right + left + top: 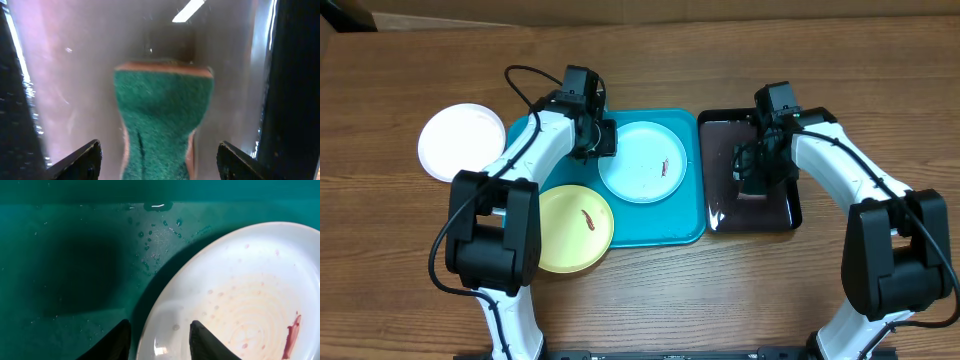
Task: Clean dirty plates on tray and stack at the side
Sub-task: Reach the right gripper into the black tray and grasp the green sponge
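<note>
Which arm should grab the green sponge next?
Right. The right gripper hangs open right over the sponge in the black tray; the left gripper straddles the cyan plate at its rim.

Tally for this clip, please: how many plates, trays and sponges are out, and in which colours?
Plates: 3 (white plate, light cyan plate, yellow-green plate)
Trays: 2 (turquoise tray, black tray)
Sponges: 1 (green sponge)
Total: 6
</note>
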